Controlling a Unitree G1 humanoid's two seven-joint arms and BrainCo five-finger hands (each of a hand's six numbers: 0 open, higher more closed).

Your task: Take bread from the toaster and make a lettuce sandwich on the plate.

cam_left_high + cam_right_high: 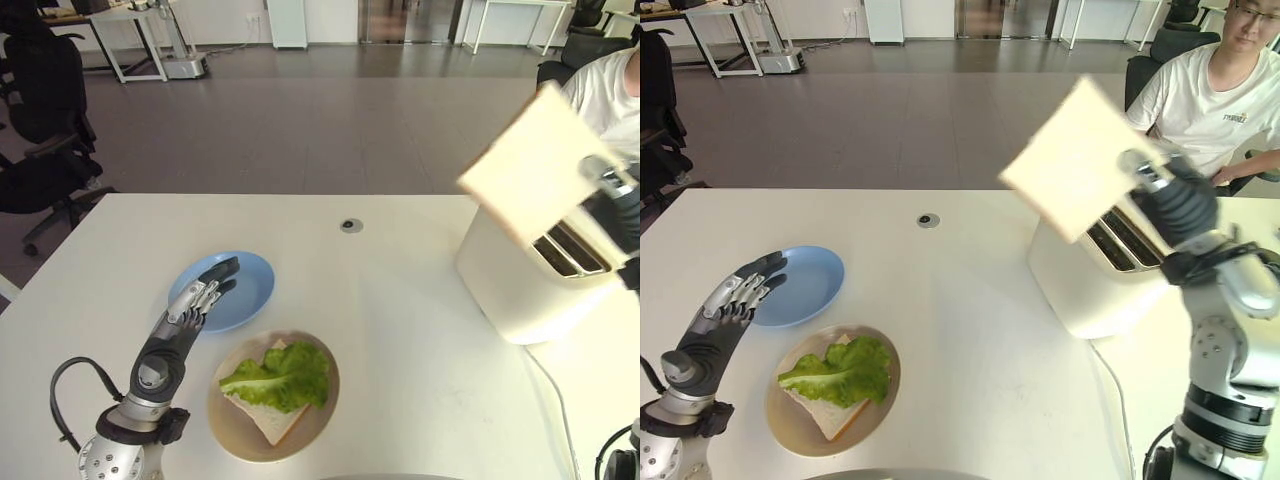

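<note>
My right hand (1175, 205) holds a pale slice of bread (1075, 160) up in the air above the white toaster (1095, 275), which stands at the right of the table. On the tan plate (228, 420) near the front lies another bread slice (275, 420) with a green lettuce leaf (280, 376) on top. My left hand (200, 300) rests open over the table, left of the tan plate and at the near edge of the blue plate (245, 285), holding nothing.
The blue plate carries nothing. A small round grommet (349, 225) sits in the table top towards the back. The toaster's cable (555, 400) runs along the right side of the table. A person sits behind the far right corner.
</note>
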